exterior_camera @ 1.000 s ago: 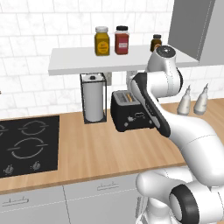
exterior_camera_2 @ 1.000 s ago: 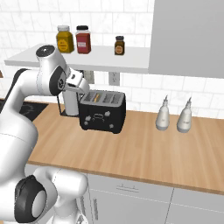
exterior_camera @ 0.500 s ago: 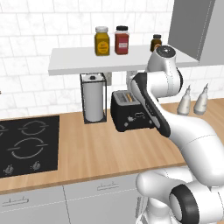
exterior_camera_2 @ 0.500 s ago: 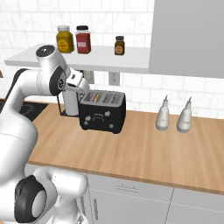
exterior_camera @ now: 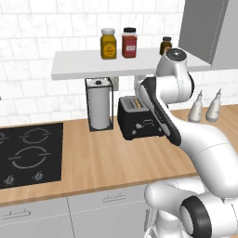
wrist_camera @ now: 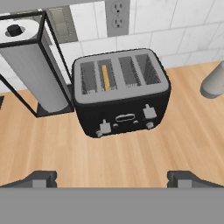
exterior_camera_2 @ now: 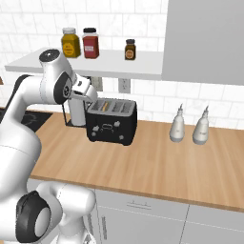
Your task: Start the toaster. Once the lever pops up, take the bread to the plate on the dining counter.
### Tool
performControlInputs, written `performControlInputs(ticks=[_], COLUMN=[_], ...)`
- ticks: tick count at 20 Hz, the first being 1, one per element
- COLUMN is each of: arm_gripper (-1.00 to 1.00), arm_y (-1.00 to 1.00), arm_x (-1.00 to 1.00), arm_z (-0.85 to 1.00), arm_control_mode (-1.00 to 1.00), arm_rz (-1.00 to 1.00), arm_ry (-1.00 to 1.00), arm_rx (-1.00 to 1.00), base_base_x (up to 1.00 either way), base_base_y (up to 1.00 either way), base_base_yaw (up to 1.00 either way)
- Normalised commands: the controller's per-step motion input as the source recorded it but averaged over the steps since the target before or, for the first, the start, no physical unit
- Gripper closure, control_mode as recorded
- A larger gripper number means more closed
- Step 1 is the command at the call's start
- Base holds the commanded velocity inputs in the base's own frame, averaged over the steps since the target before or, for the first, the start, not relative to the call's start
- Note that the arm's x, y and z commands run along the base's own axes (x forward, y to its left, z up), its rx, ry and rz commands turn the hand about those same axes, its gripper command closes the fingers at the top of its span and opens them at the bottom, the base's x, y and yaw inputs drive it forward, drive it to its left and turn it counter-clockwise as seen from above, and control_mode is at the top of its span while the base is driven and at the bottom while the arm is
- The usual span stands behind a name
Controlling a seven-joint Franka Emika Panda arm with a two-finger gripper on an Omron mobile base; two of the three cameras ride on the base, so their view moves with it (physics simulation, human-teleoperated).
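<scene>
Still hovering above the toaster [wrist_camera: 120, 92], looking down along the claw [wrist_camera: 111, 177] and holding its two fingertips [wrist_camera: 39, 178] spread as wide as they go, pinching nothing. Changing nothing against the moment before: keeping the same pose over the wooden counter [wrist_camera: 131, 162], with the arm in the same bend in both base views and the toaster [exterior_camera_2: 112, 121] sitting just where it was, close beside the paper-towel roll [wrist_camera: 33, 65] and in front of the wall outlet [wrist_camera: 117, 17]. Seeing the bread [wrist_camera: 105, 77] as a thin tan edge standing in the second slot from the left, sunk into the toaster rather than lifted clear. Noting the lever [wrist_camera: 105, 127] on the front face below that slot, with a second tab further right, and touching neither. Judging from this stillness that the start of the toaster is already done: probably needing only to wait for the pressed left tab to pop up. Leaving the bread alone until the pop, then reaching into the slot from above. Expecting the trip to the plate on the dining counter only after that.
</scene>
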Motion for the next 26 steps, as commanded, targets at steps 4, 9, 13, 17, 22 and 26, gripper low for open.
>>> performControlInputs(ticks=[4,9,13,17,22,26], arm_gripper=[-1.0,-1.0,-1.0,-1.0,-1.0,-1.0], arm_y=[0.0,0.0,0.0,0.0,0.0,0.0], arm_x=[0.0,0.0,0.0,0.0,0.0,0.0], arm_z=[0.0,0.0,0.0,0.0,0.0,0.0], arm_control_mode=[-1.0,-1.0,-1.0,-1.0,-1.0,-1.0], arm_rz=[0.0,0.0,0.0,0.0,0.0,0.0], arm_ry=[0.0,0.0,0.0,0.0,0.0,0.0], arm_rx=[0.0,0.0,0.0,0.0,0.0,0.0], base_base_x=[0.0,0.0,0.0,0.0,0.0,0.0], base_base_y=[0.0,0.0,0.0,0.0,0.0,0.0], base_base_yaw=[0.0,0.0,0.0,0.0,0.0,0.0])
